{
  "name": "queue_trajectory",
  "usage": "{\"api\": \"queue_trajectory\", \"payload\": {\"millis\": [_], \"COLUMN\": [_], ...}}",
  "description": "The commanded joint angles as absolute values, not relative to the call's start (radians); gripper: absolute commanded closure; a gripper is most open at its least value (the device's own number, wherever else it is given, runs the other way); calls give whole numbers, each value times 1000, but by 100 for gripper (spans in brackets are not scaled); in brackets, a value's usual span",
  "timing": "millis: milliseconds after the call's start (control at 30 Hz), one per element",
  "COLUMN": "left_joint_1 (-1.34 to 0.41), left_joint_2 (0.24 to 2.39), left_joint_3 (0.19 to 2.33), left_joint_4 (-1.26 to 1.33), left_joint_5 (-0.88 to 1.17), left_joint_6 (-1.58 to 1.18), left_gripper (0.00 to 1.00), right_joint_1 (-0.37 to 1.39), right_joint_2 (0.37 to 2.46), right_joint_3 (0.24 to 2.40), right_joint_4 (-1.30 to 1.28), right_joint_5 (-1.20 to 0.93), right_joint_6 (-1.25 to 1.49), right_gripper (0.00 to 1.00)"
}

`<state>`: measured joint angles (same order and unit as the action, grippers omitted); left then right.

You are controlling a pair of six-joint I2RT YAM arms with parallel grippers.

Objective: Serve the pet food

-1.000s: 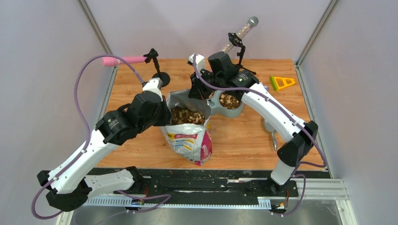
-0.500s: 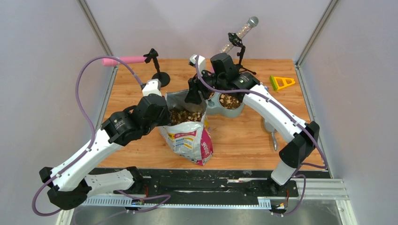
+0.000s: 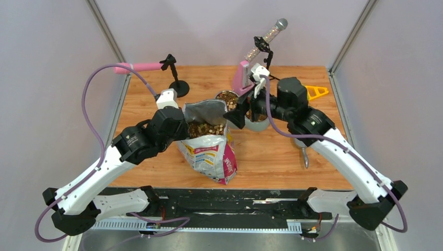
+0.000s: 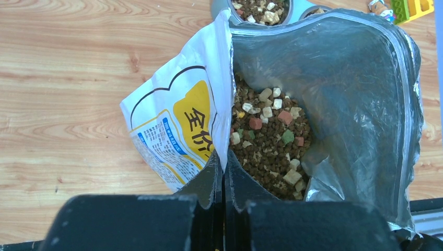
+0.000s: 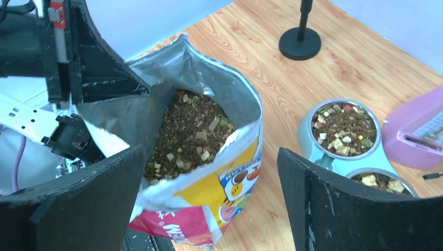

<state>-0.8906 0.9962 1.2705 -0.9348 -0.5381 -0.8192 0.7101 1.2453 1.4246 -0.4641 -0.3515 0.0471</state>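
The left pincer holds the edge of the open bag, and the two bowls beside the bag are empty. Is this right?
Not quite. The left pincer does hold the bag edge, but the bowls are not empty: the right wrist view shows pet food in both.

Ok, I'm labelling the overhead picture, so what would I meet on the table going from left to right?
Pink tube → black stand → food bag → double bowl → yellow toy.
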Motion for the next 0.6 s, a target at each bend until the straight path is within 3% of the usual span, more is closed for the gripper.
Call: {"api": "queue_trajectory", "payload": {"millis": [0,300,567], "left_joint_1": [-903,-903,-903], "left_joint_2": [968,968,970], "left_joint_3": [1317,1301,1305], "left_joint_4": [-689,-672,-662], "left_joint_5": [-611,-616,-636], "left_joint_6": [-824,-813,-812], "left_gripper": [100,100,100], "right_joint_1": [712,712,737], "right_joint_2": [1101,811,882], "right_joint_3": [1297,971,954], "right_joint_4": [-359,-273,-193], "right_joint_5": [-314,-455,-546], "right_joint_6": [86,149,278], "right_gripper": [0,0,3]}}
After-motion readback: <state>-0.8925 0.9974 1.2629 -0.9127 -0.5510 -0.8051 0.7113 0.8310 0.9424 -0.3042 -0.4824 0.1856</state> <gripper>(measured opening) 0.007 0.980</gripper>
